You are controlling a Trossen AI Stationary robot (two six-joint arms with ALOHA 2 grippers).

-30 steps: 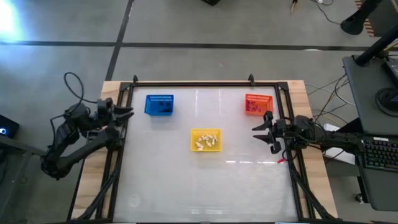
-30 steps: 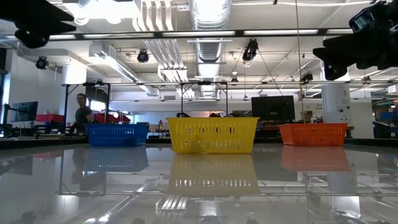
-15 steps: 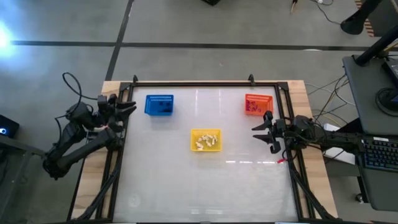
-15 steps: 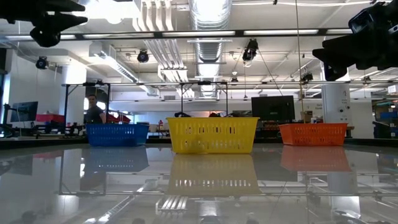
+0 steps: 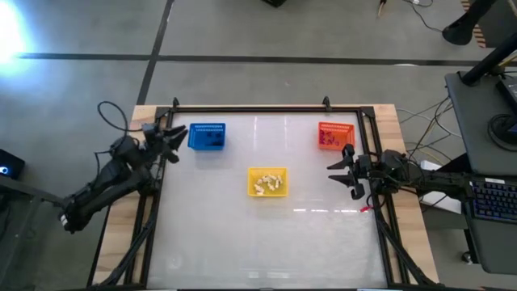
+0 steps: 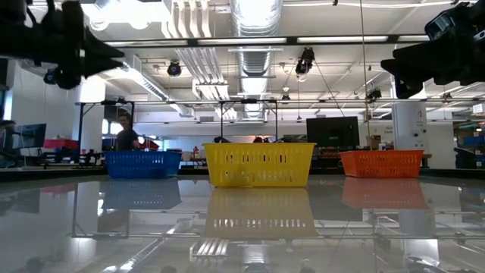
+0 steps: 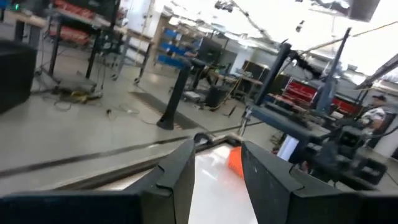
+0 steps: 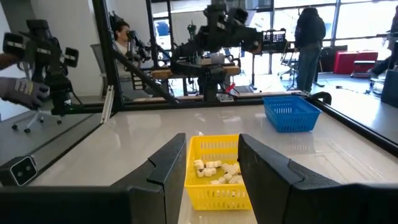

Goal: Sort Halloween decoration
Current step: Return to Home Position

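Observation:
Three small mesh baskets stand on the glossy white table. The blue basket (image 5: 207, 136) at the far left holds black trinkets (image 5: 212, 139). The yellow basket (image 5: 266, 182) in the middle holds cream trinkets (image 8: 214, 171). The orange basket (image 5: 336, 135) at the far right holds purple trinkets (image 5: 328, 140). My left gripper (image 5: 178, 132) is open and empty in the air just left of the blue basket; it also shows in the low view (image 6: 106, 53). My right gripper (image 5: 331, 173) is open and empty near the table's right edge, pointing at the yellow basket.
A black frame (image 5: 250, 107) runs round the table's edges. The table's near half (image 5: 266, 242) is bare white surface. People stand and sit in the room beyond the table, one behind the blue basket in the low view (image 6: 127, 136).
My left gripper has moved toward the table's far edge and to the right, toward the blue basket, and has come a little lower. The baskets and the trinkets have stayed where they were.

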